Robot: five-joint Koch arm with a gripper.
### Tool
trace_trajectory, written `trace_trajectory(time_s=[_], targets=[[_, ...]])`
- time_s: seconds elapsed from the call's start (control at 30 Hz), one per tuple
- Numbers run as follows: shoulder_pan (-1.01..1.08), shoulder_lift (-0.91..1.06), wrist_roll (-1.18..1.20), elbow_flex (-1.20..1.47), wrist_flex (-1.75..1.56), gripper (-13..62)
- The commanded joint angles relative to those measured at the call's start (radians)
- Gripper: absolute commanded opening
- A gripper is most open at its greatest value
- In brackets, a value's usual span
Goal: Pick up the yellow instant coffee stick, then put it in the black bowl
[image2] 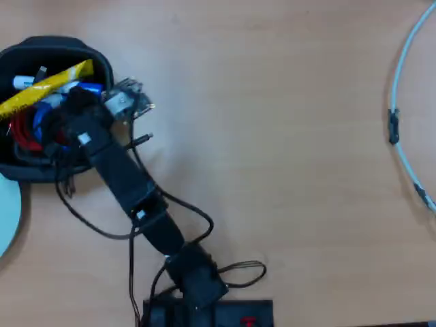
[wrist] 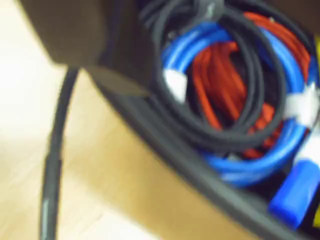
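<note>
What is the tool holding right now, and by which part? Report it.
Nothing; the gripper is open. The coffee stick lies across the black bowl, over the cables.

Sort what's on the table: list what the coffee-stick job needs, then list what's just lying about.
For the job:
yellow coffee stick, lying across the bowl
black bowl

Lying about:
coiled blue, red and black cables in the bowl
pale plate, left edge of the overhead view
grey cable, right edge of that view
</note>
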Motion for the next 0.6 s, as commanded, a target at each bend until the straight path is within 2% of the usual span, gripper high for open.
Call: trace_trajectory(time_s=[0.0, 0.17, 0.27, 0.37, 0.57], targets=[[0.035, 0.138, -0.031, -0.086, 0.095, 52.6], [0.081, 0.221, -0.089, -0.038, 0.121, 52.6], [0.130, 0.299, -0.092, 0.106, 0.115, 52.6], [0.167, 0.399, -0.091, 0.356, 0.034, 52.6], [0.175, 0.755, -0.147, 1.019, -0.443, 52.4]])
